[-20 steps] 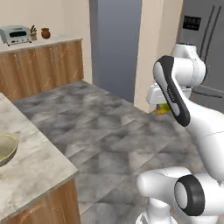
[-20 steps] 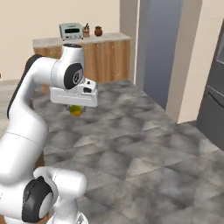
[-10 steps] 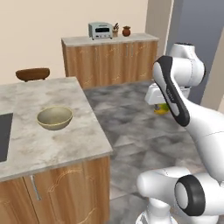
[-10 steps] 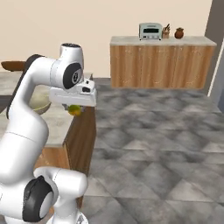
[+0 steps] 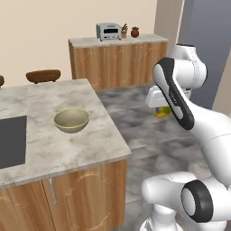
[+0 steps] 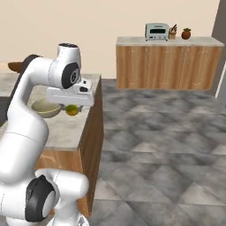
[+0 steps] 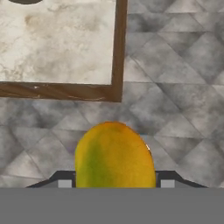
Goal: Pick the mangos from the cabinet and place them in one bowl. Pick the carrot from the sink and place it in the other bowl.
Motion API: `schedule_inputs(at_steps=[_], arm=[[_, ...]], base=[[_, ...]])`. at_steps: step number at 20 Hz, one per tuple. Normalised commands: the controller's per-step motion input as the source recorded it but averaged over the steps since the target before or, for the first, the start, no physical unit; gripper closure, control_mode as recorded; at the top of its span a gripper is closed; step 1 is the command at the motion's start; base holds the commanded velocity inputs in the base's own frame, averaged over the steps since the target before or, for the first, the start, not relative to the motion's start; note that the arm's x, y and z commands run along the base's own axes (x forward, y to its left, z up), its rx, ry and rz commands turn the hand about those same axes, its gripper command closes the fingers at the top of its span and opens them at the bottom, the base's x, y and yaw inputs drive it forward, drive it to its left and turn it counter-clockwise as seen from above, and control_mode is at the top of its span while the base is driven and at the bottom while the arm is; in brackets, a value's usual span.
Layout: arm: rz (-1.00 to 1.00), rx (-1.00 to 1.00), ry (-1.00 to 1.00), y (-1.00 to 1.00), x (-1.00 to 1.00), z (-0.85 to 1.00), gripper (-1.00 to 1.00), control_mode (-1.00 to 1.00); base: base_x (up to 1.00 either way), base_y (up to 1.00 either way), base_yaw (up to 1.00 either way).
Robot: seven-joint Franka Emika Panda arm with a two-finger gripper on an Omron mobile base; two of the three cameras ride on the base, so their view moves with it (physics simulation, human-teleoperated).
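My gripper (image 5: pixel 162 112) is shut on one yellow-green mango (image 5: pixel 161 113) with an orange tint, held in the air over the grey floor beside the island. From the right base the mango (image 6: pixel 72 110) hangs under the gripper (image 6: pixel 72 109), close to the island's edge. In the hand view the mango (image 7: pixel 114 155) sits between the fingertips (image 7: pixel 64 183) of the gripper (image 7: pixel 114 183). The pale tan bowl (image 5: pixel 71 120) stands empty on the island top (image 5: pixel 67 153), to the left of the gripper; it also shows as the tan bowl (image 6: pixel 45 108). The sink and the carrot are out of view.
A black cooktop (image 5: pixel 11 140) lies in the island left of the bowl. A dark brown rounded shape (image 5: pixel 43 76) stands at the island's far edge; bowl or stool, I cannot tell. A back counter (image 6: pixel 167 62) carries a toaster (image 6: pixel 156 31). Open floor (image 6: pixel 167 141) lies right of the island.
The base has turned, so the whole scene shifted: the island and tan bowl came into view and closer. The gripper keeps the mango in the same hold.
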Motion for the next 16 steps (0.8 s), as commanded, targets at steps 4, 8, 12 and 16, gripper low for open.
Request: schedule_inputs(at_steps=[4, 8, 12, 16], arm=[[0.00, 0.00, 0.00, 0.00, 0.00, 0.00, 1.00, 1.00], [0.00, 0.00, 0.00, 0.00, 0.00, 0.00, 1.00, 1.00], [0.00, 0.00, 0.00, 0.00, 0.00, 0.00, 1.00, 1.00], [0.00, 0.00, 0.00, 0.00, 0.00, 0.00, 1.00, 1.00]], base=[[0.04, 0.69, 0.00], [0.38, 0.35, -0.02], [0.47, 0.47, -0.09], [0.46, 0.70, -0.09]])
